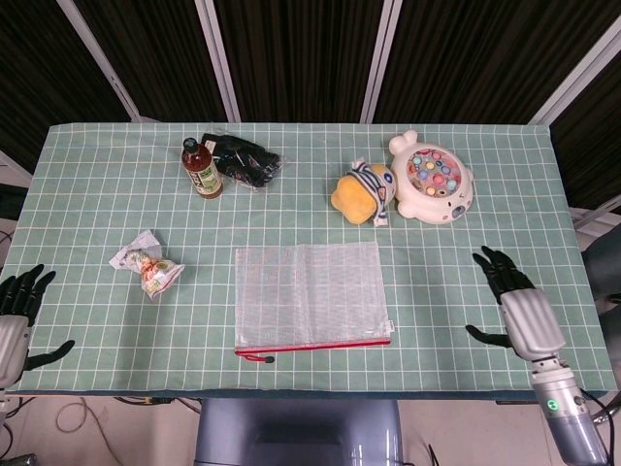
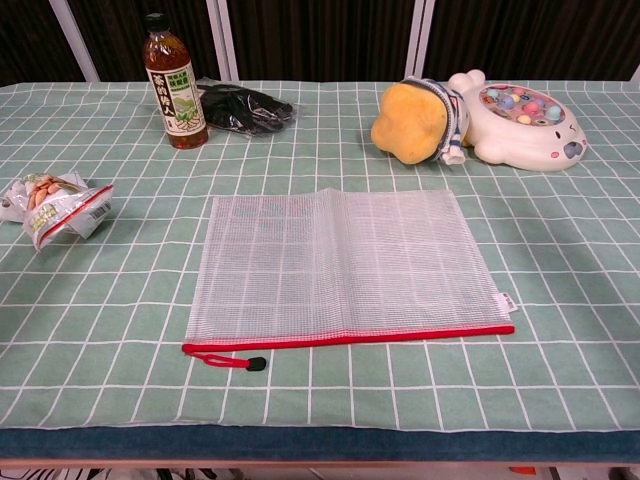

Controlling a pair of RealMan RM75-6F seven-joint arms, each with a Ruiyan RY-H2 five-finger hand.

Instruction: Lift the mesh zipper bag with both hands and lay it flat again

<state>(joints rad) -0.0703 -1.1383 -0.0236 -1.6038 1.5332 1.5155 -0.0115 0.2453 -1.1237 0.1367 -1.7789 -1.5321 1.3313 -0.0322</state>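
The white mesh zipper bag [image 1: 309, 295] [image 2: 340, 265] lies flat in the middle of the green checked table, its red zipper edge toward the front and a red pull cord at the front left corner. In the head view my right hand [image 1: 514, 306] hovers over the table's right part, fingers spread, well to the right of the bag and holding nothing. At the table's left front corner my left hand [image 1: 15, 316] stays off the cloth, fingers apart and empty. Neither hand shows in the chest view.
A brown drink bottle [image 1: 201, 169] and a black packet [image 1: 247, 160] stand at the back left. A yellow plush toy [image 1: 362, 192] and a white fishing game toy [image 1: 433, 180] sit at the back right. A snack packet [image 1: 147, 263] lies left of the bag.
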